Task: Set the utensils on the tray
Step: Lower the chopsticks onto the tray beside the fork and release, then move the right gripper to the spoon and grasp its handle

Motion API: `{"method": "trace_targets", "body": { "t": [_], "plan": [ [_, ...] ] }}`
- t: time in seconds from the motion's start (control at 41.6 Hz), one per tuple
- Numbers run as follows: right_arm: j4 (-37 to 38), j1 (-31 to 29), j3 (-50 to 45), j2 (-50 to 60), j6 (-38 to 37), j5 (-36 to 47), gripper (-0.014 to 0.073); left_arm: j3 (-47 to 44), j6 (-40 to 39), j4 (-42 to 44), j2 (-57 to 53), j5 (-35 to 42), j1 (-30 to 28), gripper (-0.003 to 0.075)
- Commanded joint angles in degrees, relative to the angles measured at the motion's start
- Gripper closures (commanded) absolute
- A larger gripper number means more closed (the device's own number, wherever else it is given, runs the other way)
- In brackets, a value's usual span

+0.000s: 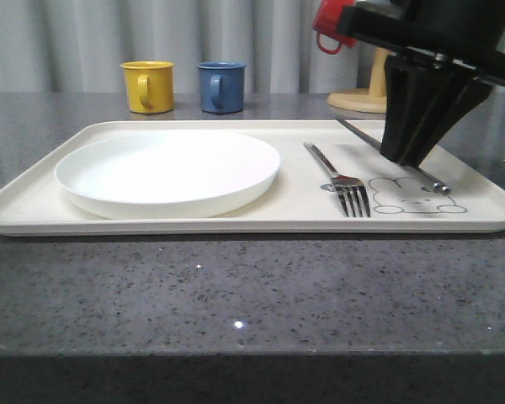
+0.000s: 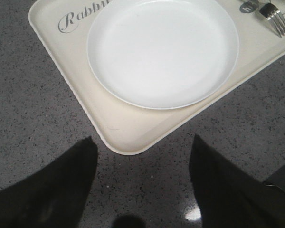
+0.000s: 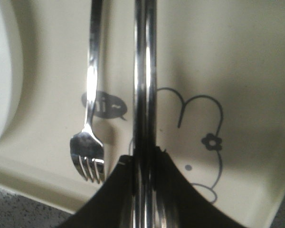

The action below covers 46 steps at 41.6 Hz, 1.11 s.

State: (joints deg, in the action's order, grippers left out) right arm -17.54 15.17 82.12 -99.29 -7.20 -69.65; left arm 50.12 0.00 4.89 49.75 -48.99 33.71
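The cream tray (image 1: pixel 236 225) lies across the table. A silver fork (image 1: pixel 341 181) rests on it right of the plate, tines toward me, beside the "hi" bubble. My right gripper (image 1: pixel 401 156) is shut on the pair of chopsticks (image 1: pixel 358 133), which run low over the rabbit drawing; I cannot tell whether they touch the tray. In the right wrist view the chopsticks (image 3: pixel 145 85) pass between the closed jaws of that gripper (image 3: pixel 143 161), with the fork (image 3: pixel 89 142) beside them. My left gripper (image 2: pixel 143 139) is open and holds nothing, above the tray's near left corner (image 2: pixel 133 130).
A round white plate (image 1: pixel 168 172) takes up the tray's left half. A yellow mug (image 1: pixel 148 86) and a blue mug (image 1: pixel 221 86) stand behind the tray. A red mug (image 1: pixel 328 25) hangs at the back right above a wooden stand (image 1: pixel 362 97).
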Motion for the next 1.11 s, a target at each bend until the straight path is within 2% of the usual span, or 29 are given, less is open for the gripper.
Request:
{"method": "trace_targets", "body": {
  "t": [0.0, 0.192, 0.457, 0.577, 0.746, 0.842, 1.083],
  "plan": [
    [-1.4, 0.0, 1.4, 1.7, -3.0, 1.8, 0.0504, 1.5, -0.6, -0.2, -0.2, 3.9, 0.5, 0.0292],
    [-1.8, 0.0, 1.4, -0.2, -3.8, 2.4, 0.0363, 1.5, -0.6, -0.2, -0.2, 4.2, 0.5, 0.0292],
    [0.0, 0.0, 1.5, 1.4, -1.4, 4.4, 0.0357, 1.5, -0.6, -0.2, -0.2, 4.3, 0.5, 0.0292],
    [4.9, 0.0, 1.5, 5.7, 1.0, 4.6, 0.0357, 1.5, -0.6, -0.2, -0.2, 4.3, 0.5, 0.0292],
    [17.9, -0.5, 1.5, 12.6, 1.1, 2.8, 0.0357, 1.5, -0.6, -0.2, -0.2, 4.3, 0.5, 0.0292],
    [23.0, -2.9, 1.5, 15.3, 1.1, 1.2, 0.0357, 1.5, -0.6, -0.2, -0.2, 4.3, 0.5, 0.0292],
    [24.1, -15.7, 1.3, 15.0, 4.4, -1.5, 0.0357, 1.5, -0.6, -0.2, -0.2, 4.3, 0.5, 0.0292]
  ]
}}
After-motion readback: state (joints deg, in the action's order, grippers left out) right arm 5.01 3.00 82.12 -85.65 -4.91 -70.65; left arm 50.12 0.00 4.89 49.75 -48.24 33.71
